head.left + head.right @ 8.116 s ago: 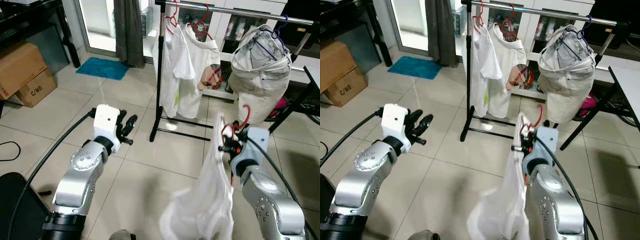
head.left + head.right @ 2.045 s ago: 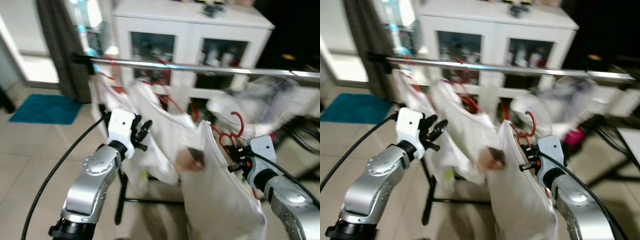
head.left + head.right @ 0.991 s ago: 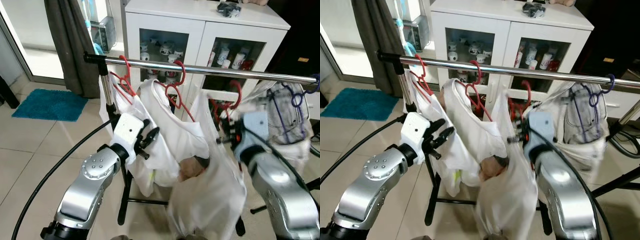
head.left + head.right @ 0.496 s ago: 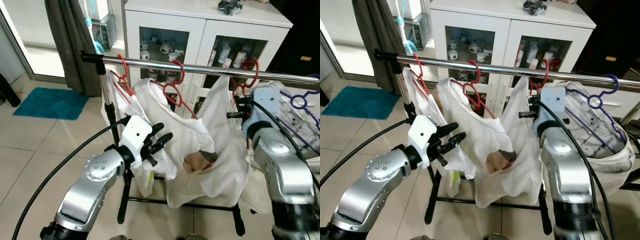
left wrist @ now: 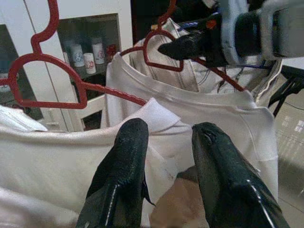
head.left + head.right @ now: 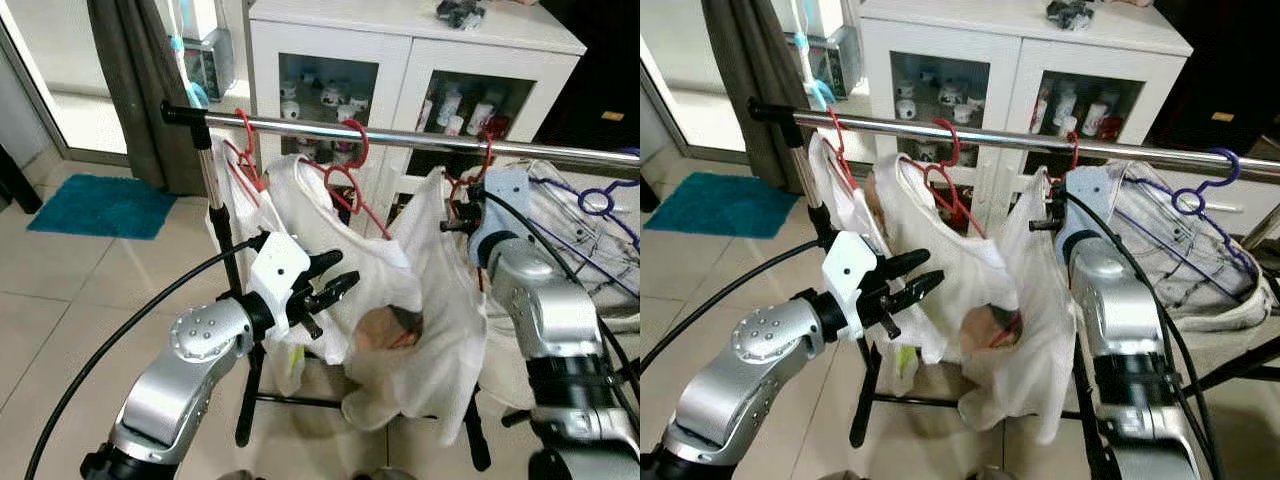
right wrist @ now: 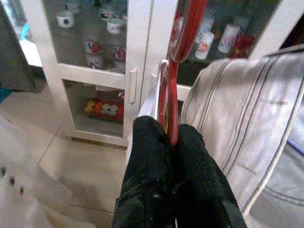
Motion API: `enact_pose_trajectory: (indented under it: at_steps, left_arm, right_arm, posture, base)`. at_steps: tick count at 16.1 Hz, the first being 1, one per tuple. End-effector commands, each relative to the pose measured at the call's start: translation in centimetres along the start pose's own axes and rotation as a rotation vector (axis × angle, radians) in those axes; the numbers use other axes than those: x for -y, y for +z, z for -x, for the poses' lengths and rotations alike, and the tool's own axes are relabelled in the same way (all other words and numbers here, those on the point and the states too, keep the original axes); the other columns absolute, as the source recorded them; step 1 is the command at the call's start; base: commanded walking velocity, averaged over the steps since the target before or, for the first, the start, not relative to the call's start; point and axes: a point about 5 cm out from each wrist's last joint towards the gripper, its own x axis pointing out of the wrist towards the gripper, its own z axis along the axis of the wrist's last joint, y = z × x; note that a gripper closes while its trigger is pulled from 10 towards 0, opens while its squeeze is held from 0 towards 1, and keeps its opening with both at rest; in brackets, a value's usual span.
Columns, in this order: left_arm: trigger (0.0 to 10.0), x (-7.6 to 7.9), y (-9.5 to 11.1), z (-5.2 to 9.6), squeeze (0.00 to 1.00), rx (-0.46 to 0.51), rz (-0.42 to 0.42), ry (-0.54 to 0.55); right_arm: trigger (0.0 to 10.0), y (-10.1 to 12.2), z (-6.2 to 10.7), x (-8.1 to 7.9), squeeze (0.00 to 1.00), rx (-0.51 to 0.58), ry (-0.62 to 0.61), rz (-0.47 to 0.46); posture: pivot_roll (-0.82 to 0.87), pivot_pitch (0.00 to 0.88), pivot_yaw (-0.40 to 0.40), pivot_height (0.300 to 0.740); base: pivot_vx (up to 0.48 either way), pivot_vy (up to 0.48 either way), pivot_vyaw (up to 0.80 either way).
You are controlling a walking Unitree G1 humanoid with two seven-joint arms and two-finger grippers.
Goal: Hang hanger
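Observation:
A red hanger (image 6: 484, 168) carries a white shirt (image 6: 440, 300). Its hook crosses the silver rail (image 6: 400, 138) between the other clothes. My right gripper (image 6: 462, 215) is just below the rail, shut on the hanger's neck. The right wrist view shows the black fingers (image 7: 147, 156) pinching the red wire (image 7: 174, 109). My left gripper (image 6: 335, 285) is open, held lower and to the left in front of the hanging shirts. In the left wrist view its fingers (image 5: 128, 156) point at a white collar (image 5: 156, 114) without touching it.
Two more white shirts (image 6: 320, 215) hang on red hangers at the rail's left end. A striped beige garment (image 6: 590, 215) on a purple hanger hangs at the right. A white glass-door cabinet (image 6: 400, 60) stands behind. The rack's upright (image 6: 213, 215), a dark curtain (image 6: 140, 90) and a blue mat (image 6: 100, 205) are to the left.
My right gripper has come up a little with the hanger, and the hook, which was below the rail, now crosses it. The shirt hangs higher. My left gripper has edged right.

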Motion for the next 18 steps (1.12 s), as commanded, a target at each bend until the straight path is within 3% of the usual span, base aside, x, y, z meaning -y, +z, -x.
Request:
enact_pose_trajectory:
  at_steps: [1,5,7,8,11,14,18]
  left_arm:
    - [10.0,0.2,0.7,-0.2,0.00,0.022,-0.016,-0.023]
    - [10.0,0.1,0.7,-0.1,0.00,0.021,-0.017,-0.020]
    - [10.0,0.0,0.8,-0.1,0.00,0.022,-0.016,-0.011]
    - [10.0,-0.1,0.7,-0.1,0.00,0.027,-0.006,0.009]
    - [10.0,-1.5,0.7,-0.1,0.00,0.069,0.048,0.159]
    - [10.0,-2.7,0.9,0.4,0.00,0.106,0.093,0.278]
    - [10.0,-2.7,0.5,0.7,0.00,0.073,0.096,0.312]
  right_arm:
    - [10.0,0.7,-0.4,0.5,0.00,0.016,-0.021,-0.025]
    - [10.0,-0.6,-0.9,-0.2,0.00,-0.070,0.029,0.006]
    - [10.0,-1.1,-0.4,-0.4,0.00,-0.063,0.054,-0.017]
    - [10.0,-0.9,0.2,-0.3,1.00,-0.020,0.063,-0.033]
    - [10.0,0.5,2.6,-0.1,1.00,0.140,0.106,0.022]
    - [10.0,0.9,5.9,0.4,1.00,0.227,0.165,-0.071]
    - [10.0,1.8,9.5,0.1,0.98,0.339,0.250,-0.132]
  posture:
    - [-0.02,0.012,-0.047,0.740]
    - [-0.02,0.013,-0.051,0.740]
    - [-0.02,0.015,-0.050,0.740]
    - [-0.03,0.017,-0.045,0.740]
    - [-0.04,0.026,-0.031,0.740]
    - [-0.04,0.034,-0.024,0.740]
    - [-0.05,0.040,-0.009,0.740]
  base:
    - [0.000,0.000,0.00]
    - [0.000,0.000,0.00]
    - [0.000,0.000,0.00]
    - [0.000,0.000,0.00]
    - [0.000,0.000,0.00]
    - [0.000,0.000,0.00]
    - [0.000,0.000,0.00]
